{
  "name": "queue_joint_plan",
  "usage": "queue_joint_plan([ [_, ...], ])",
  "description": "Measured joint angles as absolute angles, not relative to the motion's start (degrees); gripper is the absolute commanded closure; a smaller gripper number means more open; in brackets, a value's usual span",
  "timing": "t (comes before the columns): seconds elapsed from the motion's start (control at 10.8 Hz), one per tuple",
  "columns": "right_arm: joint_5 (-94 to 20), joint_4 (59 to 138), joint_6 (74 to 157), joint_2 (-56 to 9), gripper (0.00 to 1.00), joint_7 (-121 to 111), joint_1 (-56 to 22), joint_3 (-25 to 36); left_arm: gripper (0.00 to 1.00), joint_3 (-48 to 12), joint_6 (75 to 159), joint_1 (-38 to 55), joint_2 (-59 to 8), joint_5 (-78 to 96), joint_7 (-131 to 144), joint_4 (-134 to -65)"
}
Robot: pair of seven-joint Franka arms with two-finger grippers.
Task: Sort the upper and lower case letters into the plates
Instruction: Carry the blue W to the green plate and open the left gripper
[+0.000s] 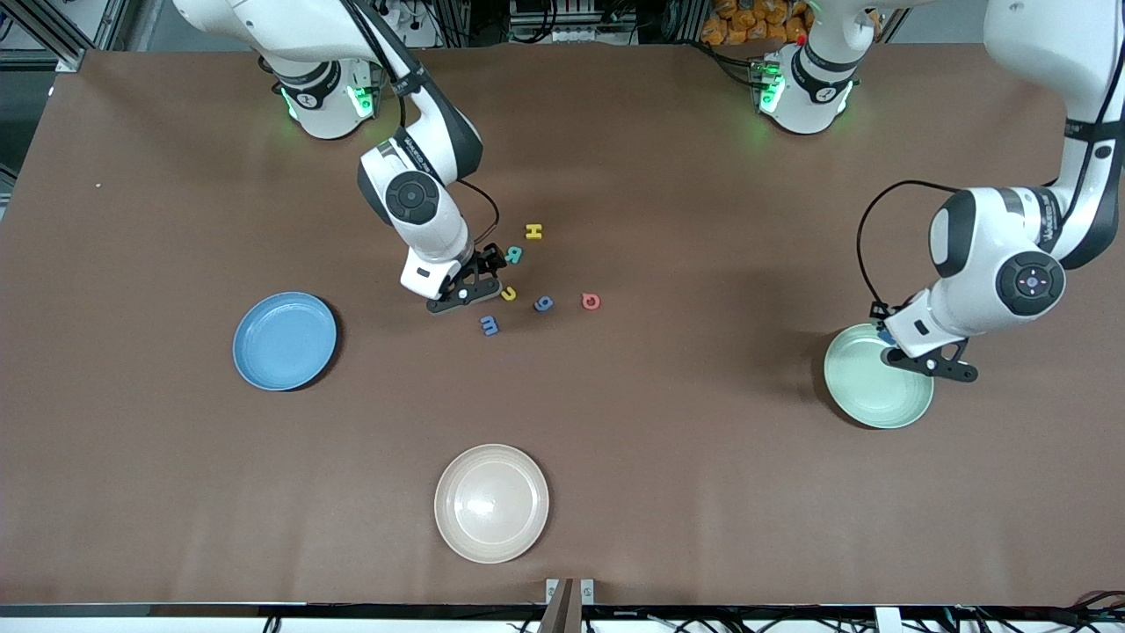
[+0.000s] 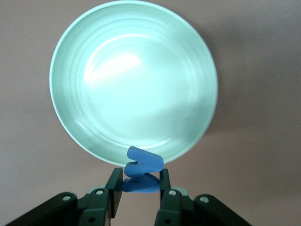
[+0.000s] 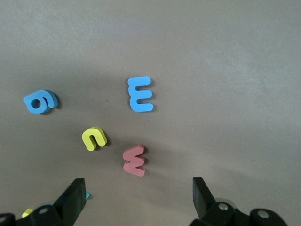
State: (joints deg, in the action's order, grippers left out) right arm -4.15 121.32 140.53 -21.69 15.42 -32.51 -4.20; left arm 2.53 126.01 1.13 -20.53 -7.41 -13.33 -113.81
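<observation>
tabletop [image 1: 668, 457]: brown, matte, evenly lit | aluminium framing [image 1: 79, 26] along top edge | orange items [image 1: 747, 22] past it | cables [image 1: 1011, 620] along bottom edge

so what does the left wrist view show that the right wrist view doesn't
Only the left wrist view shows the mint green plate, empty, and the left hand shut on a blue letter over the plate's rim. Only the right wrist view shows loose letters on the table: a blue m, a blue g, a yellow letter and a red w, with the right hand open above them. Both show the brown table and their own hand's dark fingers.
</observation>
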Motion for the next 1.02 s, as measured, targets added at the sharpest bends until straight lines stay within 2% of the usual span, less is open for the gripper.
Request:
queue_joint_plan([
  [0.09, -4.15, 121.42, 141.49, -22.45, 0.0, 16.53, -32.94, -4.21, 1.0, 2.73, 127.19, 1.13, -21.6, -7.41, -13.84, -113.32],
  [0.19, -4.15, 121.44, 142.56, -23.46, 0.0, 17.19, -33.25, -4.2, 0.55, 2.73, 127.66, 1.18, -22.55, -7.41, -13.9, -112.43],
  [0.28, -4.14, 121.43, 143.37, -24.26, 0.0, 17.45, -33.37, -4.2, 0.01, 2.72, 127.85, 1.24, -23.56, -7.41, -13.91, -111.28],
  [0.74, -4.14, 121.44, 145.78, -26.68, 0.0, 18.52, -34.54, -4.17, 0.0, 2.24, 128.19, 2.21, -25.63, -7.35, -13.98, -107.43],
  [1.02, -4.14, 121.45, 145.88, -27.72, 0.0, 18.76, -34.83, -4.16, 0.0, 1.8, 127.58, 10.81, -23.36, -4.26, -13.3, -106.58],
])
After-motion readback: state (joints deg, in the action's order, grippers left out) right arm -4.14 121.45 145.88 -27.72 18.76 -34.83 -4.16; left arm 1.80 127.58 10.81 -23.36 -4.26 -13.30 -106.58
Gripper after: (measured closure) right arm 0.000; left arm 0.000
